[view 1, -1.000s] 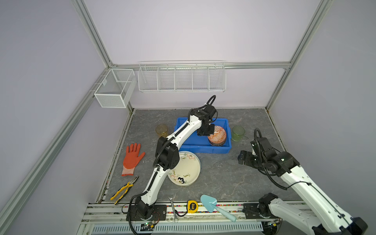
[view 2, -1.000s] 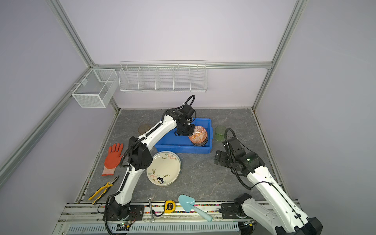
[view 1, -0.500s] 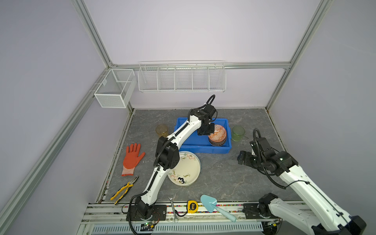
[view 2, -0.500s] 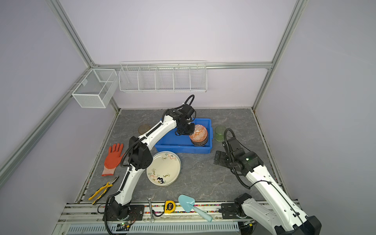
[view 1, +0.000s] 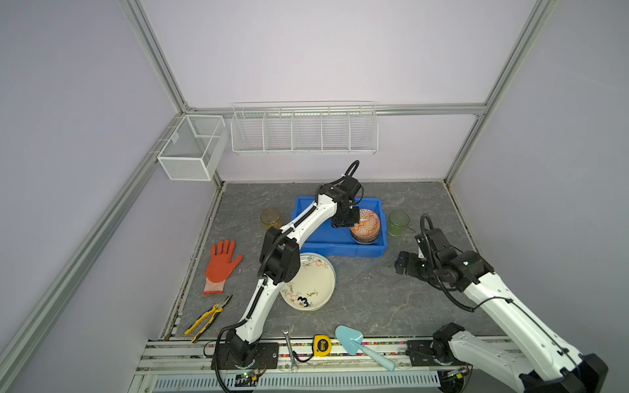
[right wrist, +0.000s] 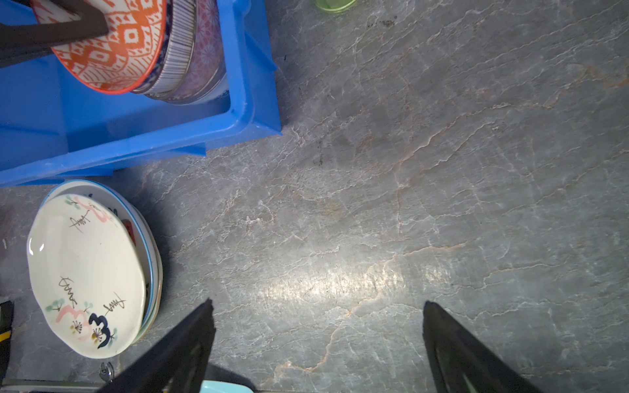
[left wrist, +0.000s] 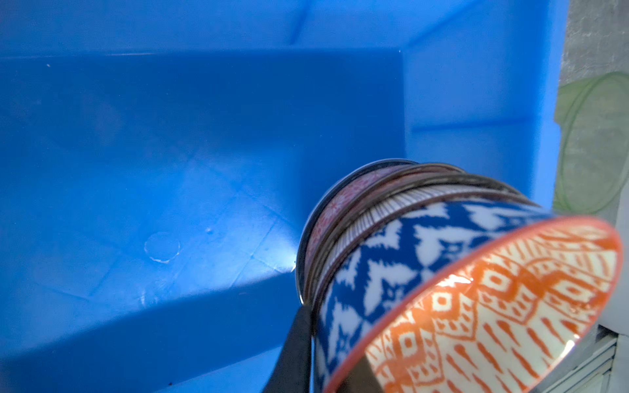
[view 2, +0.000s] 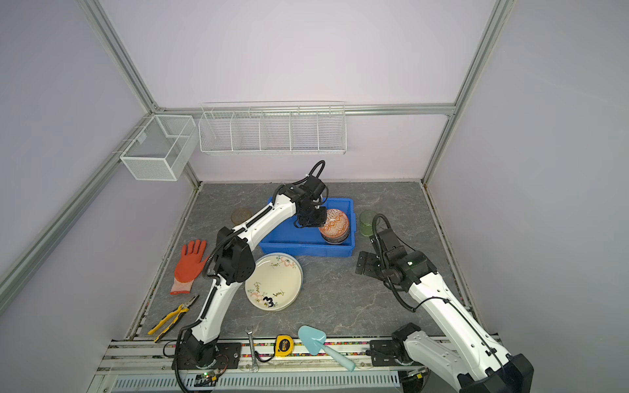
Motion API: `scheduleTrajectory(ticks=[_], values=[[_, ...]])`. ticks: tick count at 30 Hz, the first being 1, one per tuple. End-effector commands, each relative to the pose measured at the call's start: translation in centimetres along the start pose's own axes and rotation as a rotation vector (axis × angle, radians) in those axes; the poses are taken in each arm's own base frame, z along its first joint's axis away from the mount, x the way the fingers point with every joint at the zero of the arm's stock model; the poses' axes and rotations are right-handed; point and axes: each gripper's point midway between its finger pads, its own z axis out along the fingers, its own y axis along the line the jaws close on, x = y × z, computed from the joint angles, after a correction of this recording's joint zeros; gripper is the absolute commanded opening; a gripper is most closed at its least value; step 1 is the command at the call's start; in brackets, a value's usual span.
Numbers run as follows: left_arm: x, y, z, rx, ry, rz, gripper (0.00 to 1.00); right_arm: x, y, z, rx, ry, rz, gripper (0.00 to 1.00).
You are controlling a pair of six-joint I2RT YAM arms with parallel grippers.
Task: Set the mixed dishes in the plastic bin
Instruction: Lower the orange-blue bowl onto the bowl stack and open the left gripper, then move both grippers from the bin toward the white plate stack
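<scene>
the orange-white bowl [view 1: 367, 220] is being straddled by the left gripper [view 1: 354, 223], grip unclear. the right gripper [right wrist: 318, 303] is being held spread.

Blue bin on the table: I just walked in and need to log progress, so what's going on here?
The left end effector is inside the blue plastic bin, its fingers straddling the rim of the orange-white bowl atop a stack of patterned bowls; whether it is gripping is unclear. The right end effector hovers open over bare table. Outside the bin wait a stack of plates, cream floral one on top, an amber glass cup and a green glass cup.
</scene>
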Motion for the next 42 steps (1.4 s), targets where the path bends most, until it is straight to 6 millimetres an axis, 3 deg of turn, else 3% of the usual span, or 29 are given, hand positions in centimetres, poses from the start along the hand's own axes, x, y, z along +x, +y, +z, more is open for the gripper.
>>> scheduleTrajectory(ticks=[1, 7, 15, 22, 25, 27, 33, 37, 42], values=[[0.0, -1.0, -0.5, 0.046, -0.004, -0.002, 0.21, 0.0, 0.0, 0.5, -0.005, 0.004, 0.005, 0.96], [0.4, -1.2, -1.3, 0.065, 0.002, -0.007, 0.4, 0.1, -0.1, 0.6, -0.001, 0.006, 0.005, 0.96], [0.5, -1.7, -4.1, 0.089, -0.035, -0.01, 0.77, 0.1, 0.0, 0.6, -0.006, 0.006, 0.008, 0.96], [0.1, -2.4, -6.8, 0.111, -0.078, -0.007, 0.96, 0.1, 0.1, 0.4, -0.014, 0.006, 0.005, 0.96], [0.0, -2.4, -8.0, 0.111, -0.097, -0.006, 1.0, 0.1, 0.1, 0.2, -0.021, 0.003, 0.005, 0.95], [0.0, -2.6, -8.9, 0.114, -0.11, -0.003, 0.99, 0.0, 0.2, 0.0, -0.03, -0.007, 0.007, 0.88], [0.4, -1.9, -11.2, 0.11, -0.142, -0.012, 0.99, -0.6, 1.0, -0.7, -0.065, -0.028, -0.017, 0.88], [1.3, -0.5, -12.4, 0.1, -0.153, -0.038, 1.0, -0.6, 3.1, -0.4, -0.156, -0.014, -0.031, 0.92], [3.1, 3.1, -14.5, 0.096, -0.184, -0.149, 1.0, -0.4, 7.0, 1.7, -0.252, 0.003, -0.072, 0.93]])
